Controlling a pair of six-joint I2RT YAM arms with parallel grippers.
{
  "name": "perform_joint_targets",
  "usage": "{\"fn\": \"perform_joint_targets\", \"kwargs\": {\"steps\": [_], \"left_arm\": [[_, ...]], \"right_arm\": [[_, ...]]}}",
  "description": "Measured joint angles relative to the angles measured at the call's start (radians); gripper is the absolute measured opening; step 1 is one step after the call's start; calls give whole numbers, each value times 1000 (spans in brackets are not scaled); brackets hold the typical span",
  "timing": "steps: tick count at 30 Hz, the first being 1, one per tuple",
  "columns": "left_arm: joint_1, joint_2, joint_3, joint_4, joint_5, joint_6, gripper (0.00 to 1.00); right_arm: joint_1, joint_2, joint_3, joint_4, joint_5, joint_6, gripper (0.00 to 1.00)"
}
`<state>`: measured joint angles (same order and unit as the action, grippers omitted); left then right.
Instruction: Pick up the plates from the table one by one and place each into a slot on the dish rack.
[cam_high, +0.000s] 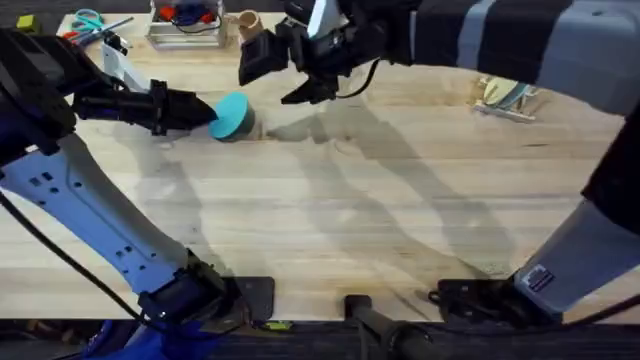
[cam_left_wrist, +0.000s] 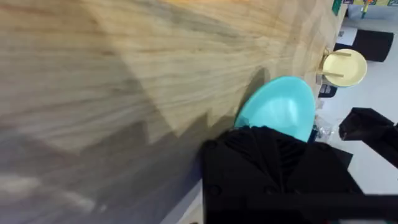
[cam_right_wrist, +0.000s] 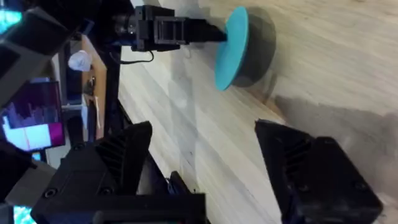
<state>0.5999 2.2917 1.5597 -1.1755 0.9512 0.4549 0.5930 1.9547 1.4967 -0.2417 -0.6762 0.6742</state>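
- the left gripper (cam_high: 205, 110) reaches out over the table (cam_high: 380, 200) toward its far left part, and its jaws are pinched on the rim of a turquoise plate (cam_high: 232, 115).
- the plate is held tilted up on edge, its face turned away from the gripper, with a dark shadow just behind it on the wood.
- in the left wrist view the plate (cam_left_wrist: 280, 109) sticks out past the black fingers, which cover its near edge; the rest of the disc is clear of them.
- in the right wrist view the same plate (cam_right_wrist: 231, 46) shows edge-on, thin and upright, with the left gripper (cam_right_wrist: 211, 32) clamped to its rim from one side.
- the right gripper (cam_high: 305, 90) hangs above the far middle of the table, just beside the plate and not touching it.
- its jaws stand spread wide; the right wrist view shows the two black fingers (cam_right_wrist: 311, 168) well apart with bare wood between them, the plate lying beyond their tips and not between them.
- the dish rack (cam_high: 505, 98) sits near the far right edge of the table, well apart from both grippers; a cream plate (cam_left_wrist: 345, 67) stands in it.
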Motion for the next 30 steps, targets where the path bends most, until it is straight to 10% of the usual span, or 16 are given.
{"fn": "perform_joint_targets", "kwargs": {"steps": [30], "left_arm": [[0, 0, 0, 0, 0, 0, 39]], "right_arm": [[89, 129, 0, 190, 126, 270, 994]]}}
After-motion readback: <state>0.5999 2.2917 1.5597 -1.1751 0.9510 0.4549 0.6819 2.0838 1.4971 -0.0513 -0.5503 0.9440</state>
